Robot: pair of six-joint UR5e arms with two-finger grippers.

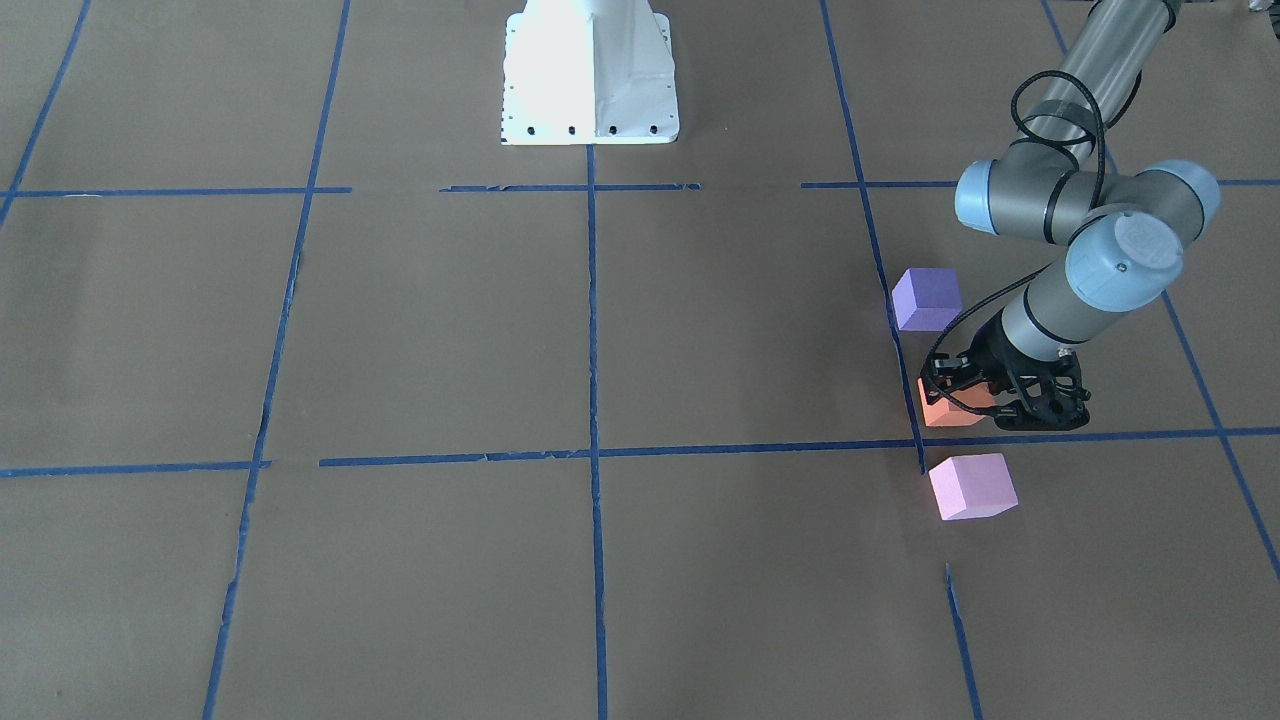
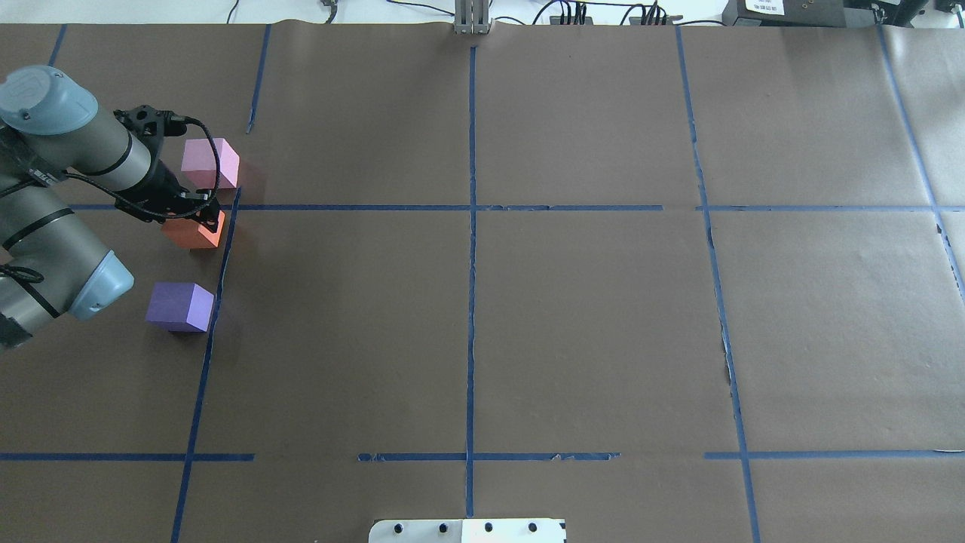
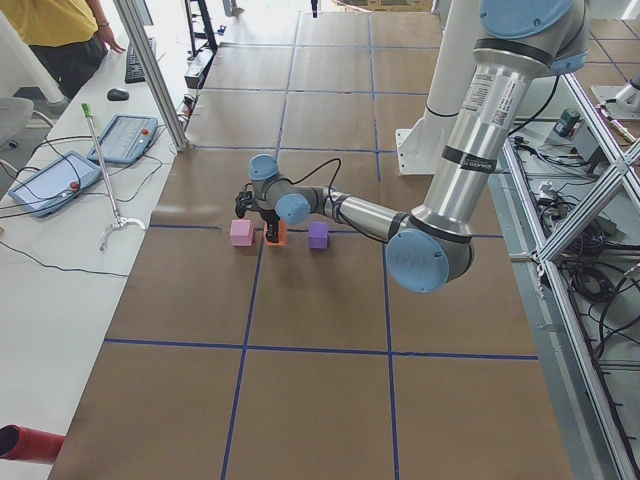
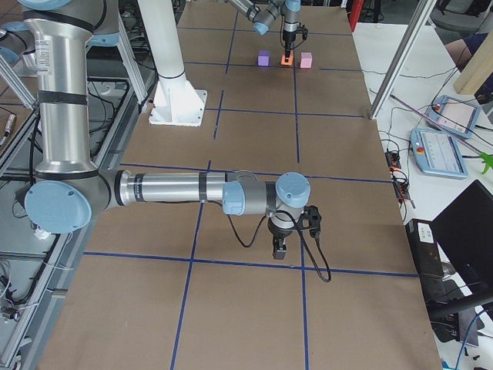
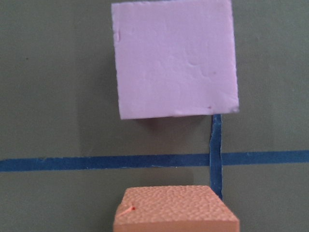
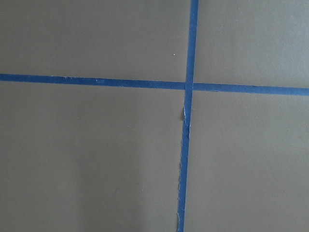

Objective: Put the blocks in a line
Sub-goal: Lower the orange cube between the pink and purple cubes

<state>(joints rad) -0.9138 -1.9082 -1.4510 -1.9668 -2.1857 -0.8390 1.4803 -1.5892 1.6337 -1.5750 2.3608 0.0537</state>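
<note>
Three foam cubes stand in a row along a blue tape line at the table's left side. The light pink block (image 1: 972, 487) (image 2: 209, 164) is farthest from the robot and the violet-purple block (image 1: 927, 299) (image 2: 179, 306) is nearest to it. The orange block (image 1: 943, 412) (image 2: 190, 233) sits between them, at table level. My left gripper (image 1: 975, 398) (image 2: 197, 219) is shut on the orange block. The left wrist view shows the orange block's top (image 5: 176, 210) and the pink block (image 5: 176, 58) beyond it. My right gripper (image 4: 280, 248) shows only in the exterior right view, raised over bare paper. I cannot tell whether it is open or shut.
Brown paper with a blue tape grid (image 2: 472, 207) covers the table. The white robot base (image 1: 590, 75) stands at mid-table on the robot's side. A side desk with tablets (image 3: 120, 140) and a person in a yellow shirt (image 3: 55, 25) are beyond the far edge.
</note>
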